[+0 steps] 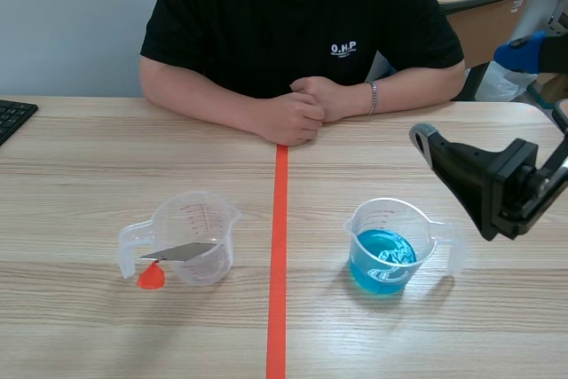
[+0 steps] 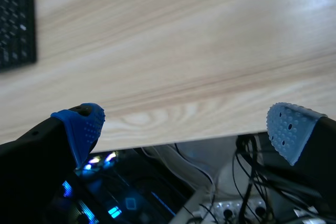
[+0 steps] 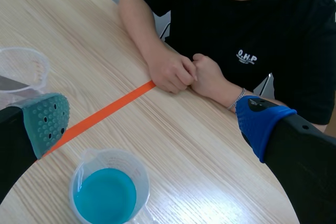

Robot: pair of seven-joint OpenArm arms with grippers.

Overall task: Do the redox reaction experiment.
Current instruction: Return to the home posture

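Table: pale wood, split by an orange-red tape line running from near edge to far edge. Left half, towards the near edge: clear measuring cup with a grey metal strip tilted across it and an orange-red tab at the strip's outer end, low beside the cup's handle; whether the tab rests on the wood cannot be told. Right half, towards the near edge: second cup of blue liquid, about half full, upright, handle turned to the right edge. Keyboard at the left edge. Person seated at the far edge, clasped hands resting by the tape. Right gripper: fingers spread wide, holding nothing, raised above and just short of the blue cup. Left gripper: fingers likewise apart, empty, hanging over a table edge well away from both cups. Hazards, as judged: both cups look light, so an off-centre closing could tip one and spill the blue liquid; the strip is loosely propped and a nudge could send it sliding out.
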